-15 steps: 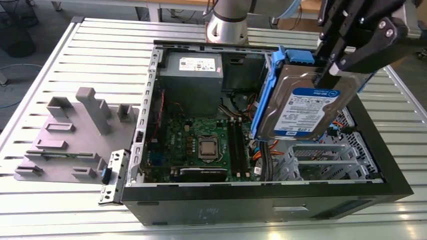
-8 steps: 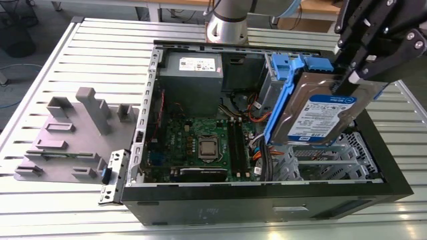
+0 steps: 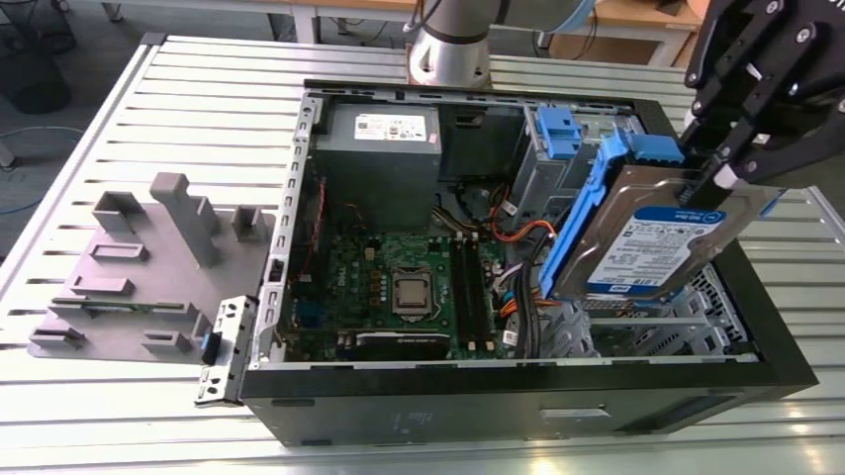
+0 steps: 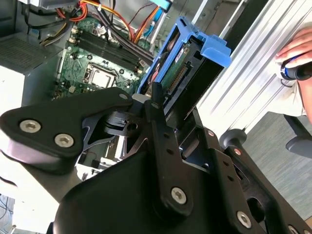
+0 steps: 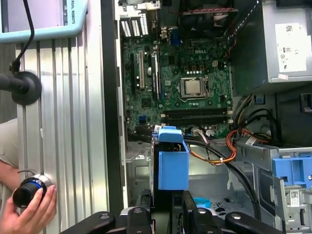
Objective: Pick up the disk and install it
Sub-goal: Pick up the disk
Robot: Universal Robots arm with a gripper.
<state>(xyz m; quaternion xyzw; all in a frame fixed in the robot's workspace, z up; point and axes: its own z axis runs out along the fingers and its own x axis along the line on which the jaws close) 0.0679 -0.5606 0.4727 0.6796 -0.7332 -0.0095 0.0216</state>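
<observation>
The hand (image 3: 717, 183) is clamped on the disk (image 3: 654, 242), its black fingers (image 3: 725, 170) pinching the upper edge of the drive. The disk hangs clear of the bench (image 3: 172, 109), tilted, with its blue-and-white label facing the exterior view and its blue plastic frame running along the top and down the side toward the exterior view's left. It juts out from the hand, down and to the exterior view's left.

The disk is over the open computer case (image 3: 528, 381), on the side toward the exterior view's right. Its lower edge is in front of the metal drive cage (image 3: 620, 332); whether the two touch cannot be told. Just beyond it stands the upright bay (image 3: 555, 139) with a blue tab.

In the second wrist view the hand (image 4: 156, 97) grips the drive from both sides, and the disk (image 4: 195, 53) points away with its connector end showing inside the blue frame. In the first wrist view the disk (image 5: 173, 163) rises edge-on from the hand (image 5: 168, 214), with the motherboard (image 5: 187, 83) beyond it and orange cables (image 5: 214, 156) beside it.

The grey power supply (image 3: 383, 139) sits in the case's far corner. A grey fixture (image 3: 145, 267) stands near the bench's edge at the exterior view's left, right beside the case.
</observation>
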